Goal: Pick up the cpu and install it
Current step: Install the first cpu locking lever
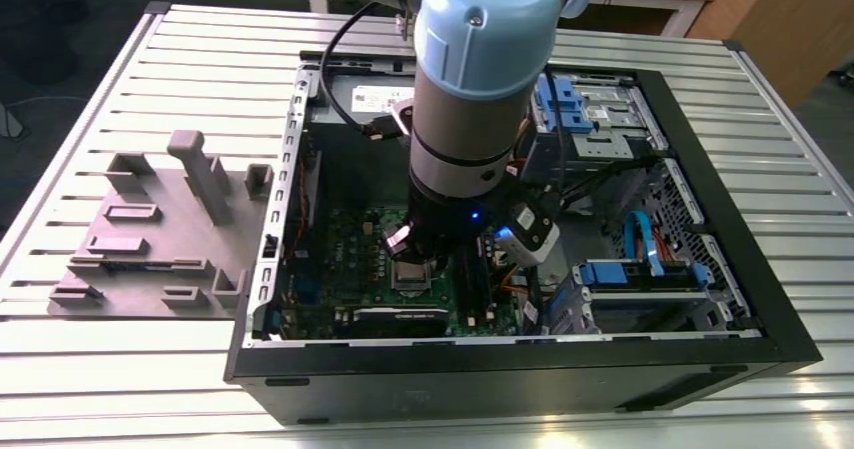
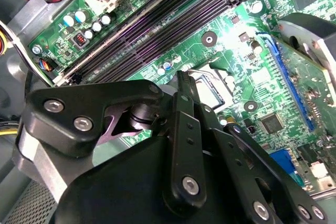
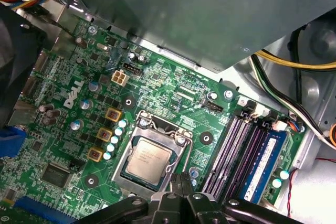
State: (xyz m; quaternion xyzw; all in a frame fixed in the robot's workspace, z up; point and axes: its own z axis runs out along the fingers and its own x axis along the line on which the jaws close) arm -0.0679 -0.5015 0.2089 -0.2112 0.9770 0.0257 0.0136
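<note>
The cpu [image 3: 149,159], a small silvery square chip, lies flat inside the metal-framed socket [image 3: 137,120] on the green motherboard [image 3: 173,85]. My gripper [image 3: 181,181] hangs just beside the socket's edge, its two black fingers pressed together with nothing between them. The second wrist view has the gripper [image 2: 181,81] edge-on, its tip close above the socket frame [image 2: 206,73]. In the exterior view the arm [image 1: 467,89] reaches straight down into the open computer case [image 1: 727,309], and the gripper [image 1: 411,265] sits over the socket area.
Long black memory slots [image 3: 239,153] run beside the socket, with a blue-labelled stick [image 3: 265,163]. Yellow and black cables [image 3: 294,64] cross the case wall. A grey fixture block [image 1: 160,224] stands on the slatted table [image 1: 160,59] at the exterior view's left. Blue drive brackets [image 1: 641,274] fill the case's right.
</note>
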